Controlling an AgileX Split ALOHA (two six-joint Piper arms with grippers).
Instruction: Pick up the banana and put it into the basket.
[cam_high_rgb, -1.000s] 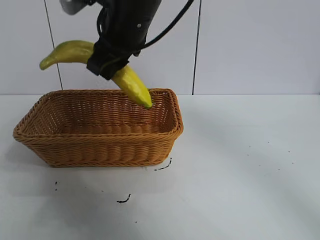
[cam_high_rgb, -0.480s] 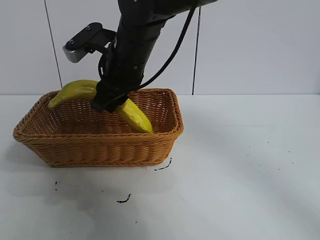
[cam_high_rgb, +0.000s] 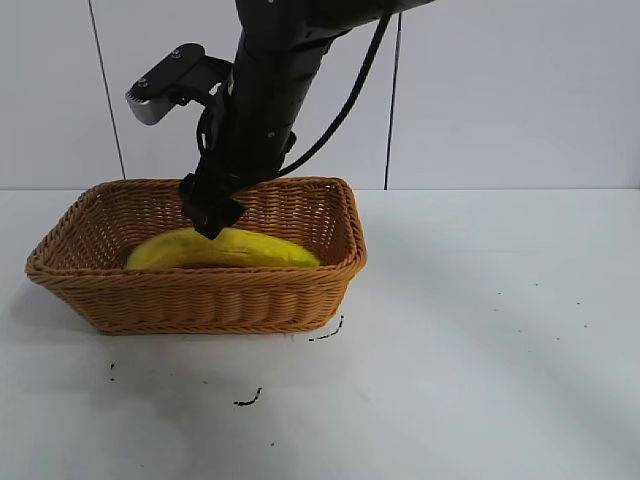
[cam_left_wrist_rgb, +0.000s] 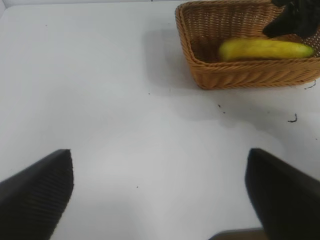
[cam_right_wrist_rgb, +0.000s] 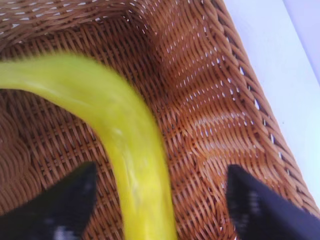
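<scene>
- The banana (cam_high_rgb: 222, 250) lies lengthwise on the floor of the basket (cam_high_rgb: 200, 300), below the braided rim and gripped by nothing. I take this to be the resting place the task asks for.
- The basket sits flat on the white table (cam_high_rgb: 480, 340), and its flaring sides keep the curved fruit from rolling out.
- The right gripper (cam_high_rgb: 210, 212) hangs just above the banana inside the basket. The right wrist view shows its two fingers (cam_right_wrist_rgb: 70, 200) standing wide apart on either side of the fruit, so the jaws are spread and hold nothing. By my reading, this is the release.
- The left gripper (cam_left_wrist_rgb: 160, 195) is parked high over bare table, well apart from the basket, with its jaws wide and empty. This job seems to need one arm only.
</scene>
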